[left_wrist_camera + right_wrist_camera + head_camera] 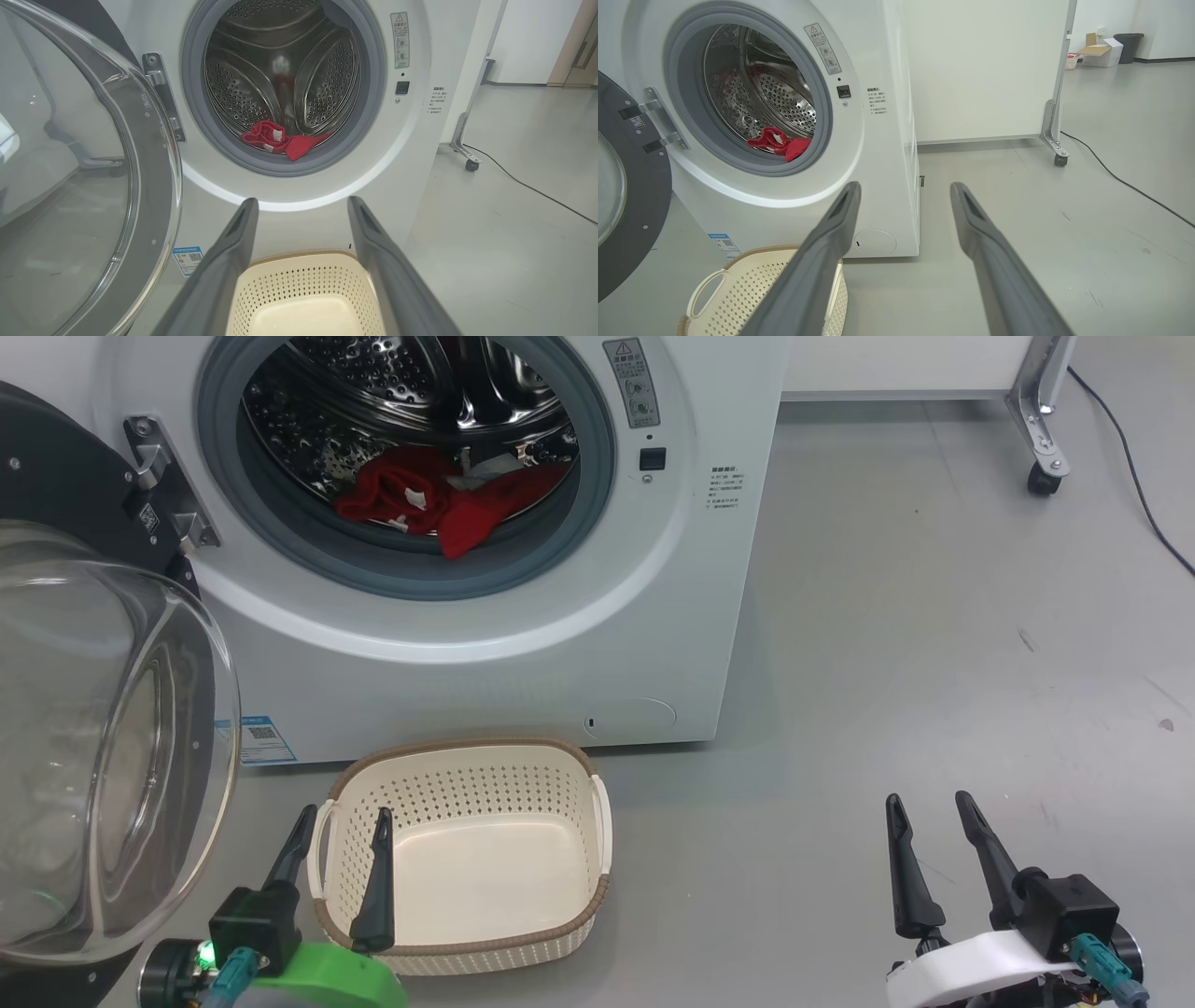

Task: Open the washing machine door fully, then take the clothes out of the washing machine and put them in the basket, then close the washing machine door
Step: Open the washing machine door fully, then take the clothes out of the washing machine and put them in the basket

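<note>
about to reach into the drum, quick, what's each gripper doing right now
Left gripper: open, holding nothing, near the basket.
Right gripper: open, holding nothing, over the floor.

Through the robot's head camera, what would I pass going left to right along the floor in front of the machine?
The washing machine door, standing open → the basket, nothing in it → the right gripper, fingers apart.

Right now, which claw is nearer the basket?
The left claw, green-wristed, at the basket; the right claw hangs apart over the floor.
</note>
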### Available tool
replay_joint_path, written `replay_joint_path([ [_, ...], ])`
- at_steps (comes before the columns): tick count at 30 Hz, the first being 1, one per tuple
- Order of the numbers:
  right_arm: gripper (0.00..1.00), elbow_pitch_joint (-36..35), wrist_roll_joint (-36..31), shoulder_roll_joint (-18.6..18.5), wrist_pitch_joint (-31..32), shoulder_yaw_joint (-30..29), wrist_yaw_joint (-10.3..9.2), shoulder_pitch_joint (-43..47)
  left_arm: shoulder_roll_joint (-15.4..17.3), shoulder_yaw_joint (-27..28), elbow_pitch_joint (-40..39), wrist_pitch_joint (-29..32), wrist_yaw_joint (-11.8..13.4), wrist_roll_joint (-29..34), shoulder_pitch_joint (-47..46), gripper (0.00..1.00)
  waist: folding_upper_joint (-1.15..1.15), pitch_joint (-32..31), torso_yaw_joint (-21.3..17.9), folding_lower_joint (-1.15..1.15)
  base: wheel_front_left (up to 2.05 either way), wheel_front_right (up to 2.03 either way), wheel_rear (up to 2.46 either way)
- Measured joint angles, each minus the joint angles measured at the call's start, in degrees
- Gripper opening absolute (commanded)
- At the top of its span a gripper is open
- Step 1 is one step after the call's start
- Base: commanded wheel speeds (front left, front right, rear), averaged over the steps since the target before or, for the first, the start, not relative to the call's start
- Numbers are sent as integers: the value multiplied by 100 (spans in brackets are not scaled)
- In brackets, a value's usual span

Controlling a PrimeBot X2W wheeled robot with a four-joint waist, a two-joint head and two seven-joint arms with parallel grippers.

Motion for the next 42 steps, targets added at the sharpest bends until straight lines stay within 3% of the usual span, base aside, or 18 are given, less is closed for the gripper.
replay_joint_path([
  [42, 100, 21, 75, 1, 1, 96, 1, 21, 5, -56, -49, 26, 70, 100, 3, 100, 0, -67, 3, 0, 60, -59, 0],
])
